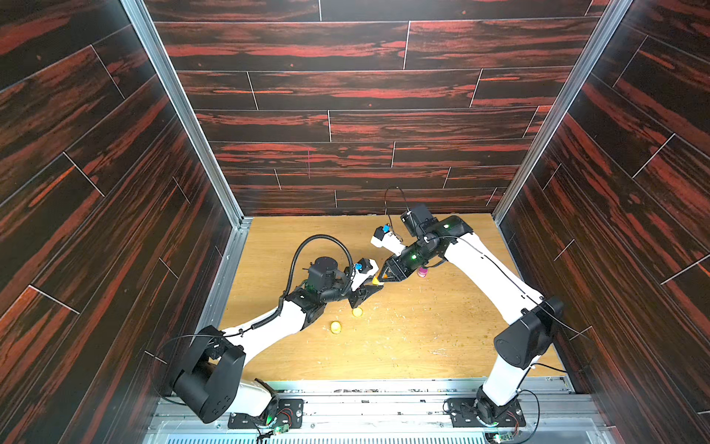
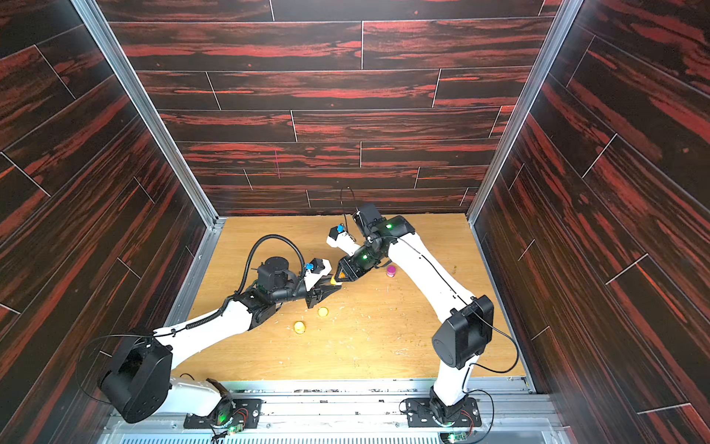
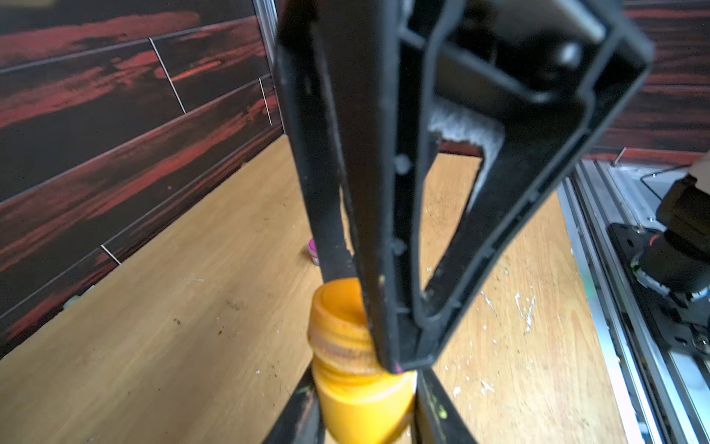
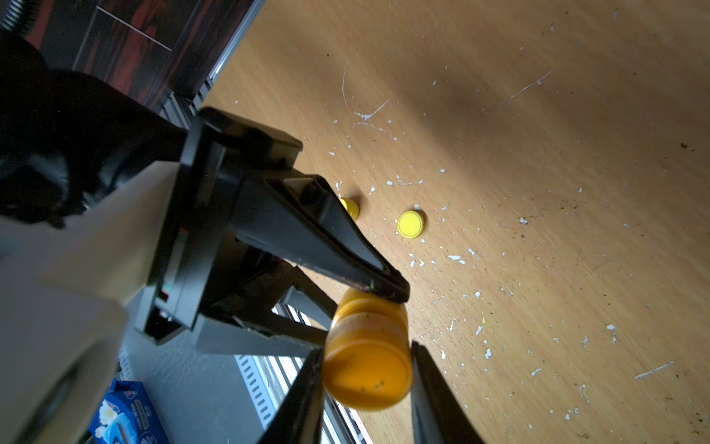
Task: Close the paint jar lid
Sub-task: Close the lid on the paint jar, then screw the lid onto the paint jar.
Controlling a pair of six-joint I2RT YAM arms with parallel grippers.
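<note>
Evidently the two arms share the job. The left gripper (image 3: pixel 365 396) is clenched on the smooth body of the orange paint jar (image 3: pixel 357 417), a finger on each side, which I take to be a brace against twisting. The right gripper (image 4: pixel 367 348) meets it nose to nose and is clamped across the orange lid (image 4: pixel 367 374), one finger on each edge of its round face. The jar is held clear of the wooden table (image 1: pixel 422 346), over its middle and somewhat toward the back wall, with its mouth end pointing at the right gripper. That lines the lid up with the right wrist, as a screwing turn would need. In the left wrist view a band of stained threads (image 3: pixel 345 353) shows between lid and body, so I judge the lid seated on the neck but not screwed home. The jar body sits right between the left fingertips and the lid between the right ones, the two sets of tips almost meeting at the jar's shoulder. A loose yellow lid (image 4: pixel 411 224) and another small yellow piece lie on the table below, and a small pink jar (image 1: pixel 422 272) stands beside the right arm, all untouched.
</note>
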